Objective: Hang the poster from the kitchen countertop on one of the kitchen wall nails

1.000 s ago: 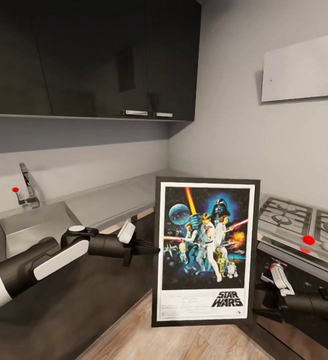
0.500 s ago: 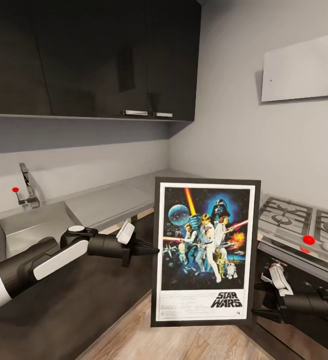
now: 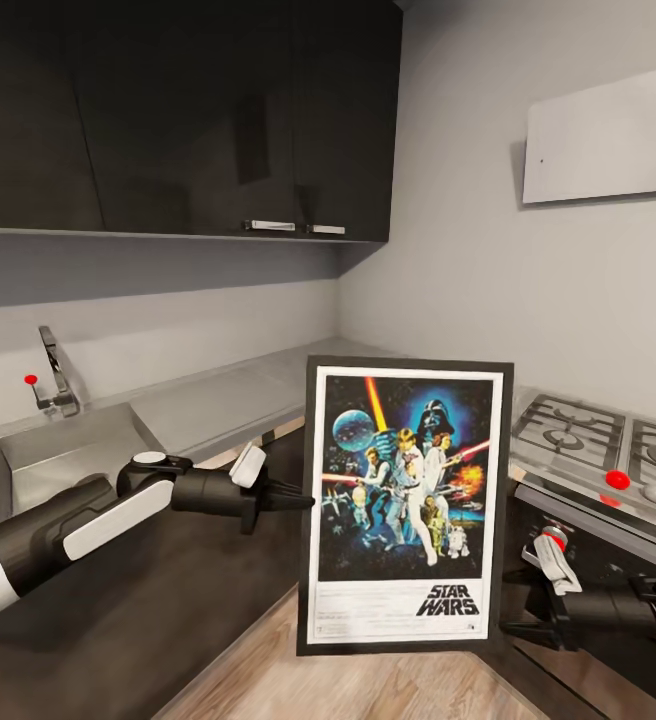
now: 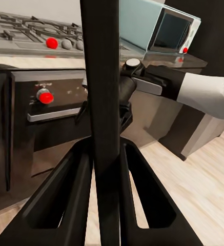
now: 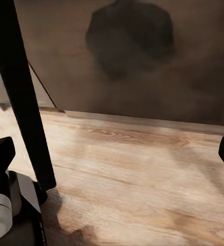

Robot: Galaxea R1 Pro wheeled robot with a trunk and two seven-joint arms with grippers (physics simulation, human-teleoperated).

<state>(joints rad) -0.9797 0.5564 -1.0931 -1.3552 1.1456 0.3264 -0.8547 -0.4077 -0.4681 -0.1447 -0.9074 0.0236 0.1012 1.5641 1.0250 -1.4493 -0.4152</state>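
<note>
Poster [image 3: 404, 505] upright, off the desk [image 3: 218, 395].
Left gripper [image 3: 303, 497] jaws clamp its left edge; right gripper [image 3: 508, 628] jaws wide beside it; hob [image 3: 588, 445] behind.

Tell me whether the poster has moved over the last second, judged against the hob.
Yes. The poster has drifted slightly left, away from the hob, and dipped a little lower, held at its left edge by the left gripper.

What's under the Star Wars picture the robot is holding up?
Below the poster is bare wooden floor; nothing props it up. The left gripper pinches its side edge. Whatever stands straight behind the poster is covered.
</note>
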